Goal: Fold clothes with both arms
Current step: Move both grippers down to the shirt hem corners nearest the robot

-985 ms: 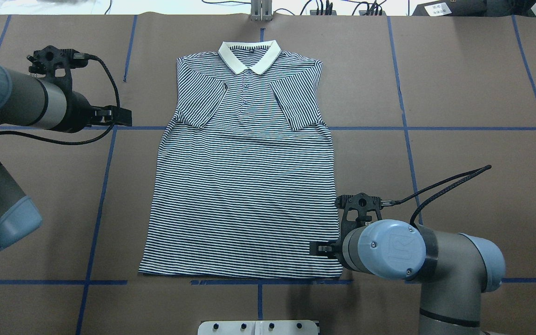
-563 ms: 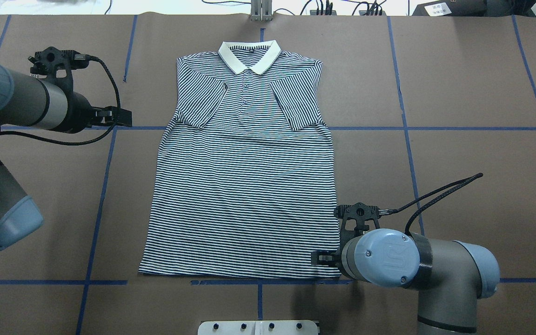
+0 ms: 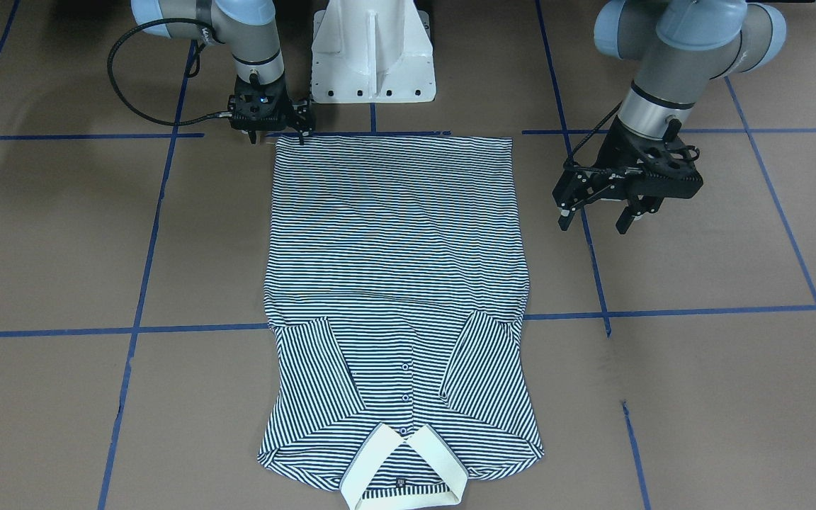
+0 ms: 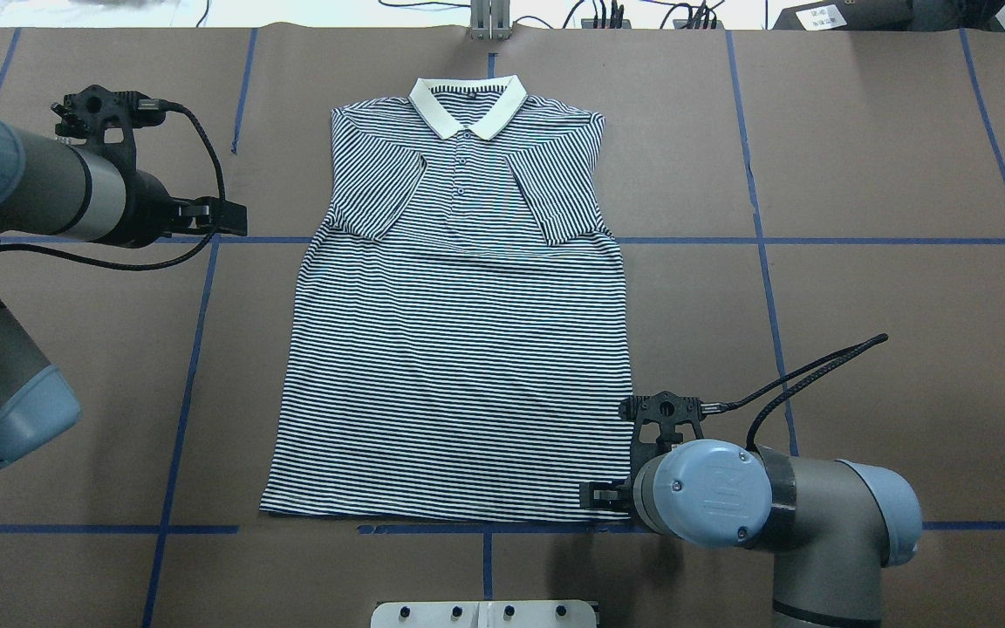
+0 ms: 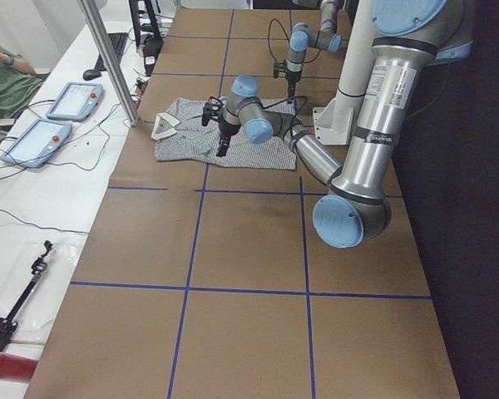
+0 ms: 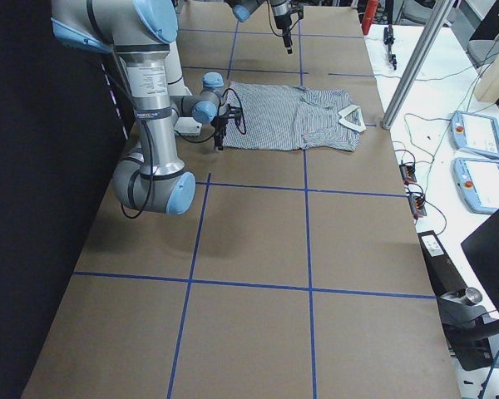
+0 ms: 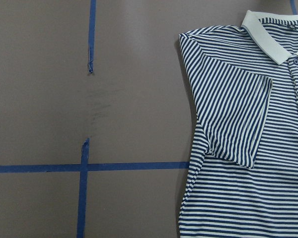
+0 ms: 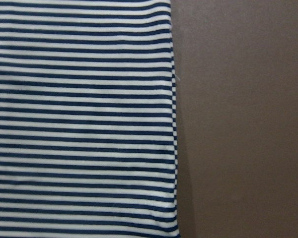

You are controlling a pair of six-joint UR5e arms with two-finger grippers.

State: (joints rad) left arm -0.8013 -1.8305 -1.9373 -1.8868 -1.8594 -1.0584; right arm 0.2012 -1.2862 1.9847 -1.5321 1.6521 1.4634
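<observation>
In the overhead view the right arm [image 4: 816,506] has slid toward 6 o'clock since a second ago, and its cable [image 4: 816,371] has dropped with it. The left arm [image 4: 40,192] and the polo shirt [image 4: 454,366] have not shifted. There is one shirt, flat on the desk [image 4: 886,174], with its collar [image 4: 468,105] at 12 o'clock, and there are two arms. The right gripper [image 3: 277,137] stands at the hem's 5 o'clock corner, jaws wide, one either side of it. From overhead its blue joint cap [image 4: 712,493] hides most of it, and whether it touches the cloth I cannot tell. The left gripper [image 3: 592,225] hangs off the shirt at 10 o'clock, jaws wide and empty.

Overhead, right gripper [image 3: 277,136] and one shirt [image 4: 459,349] hem corner beneath right arm [image 4: 712,493].
</observation>
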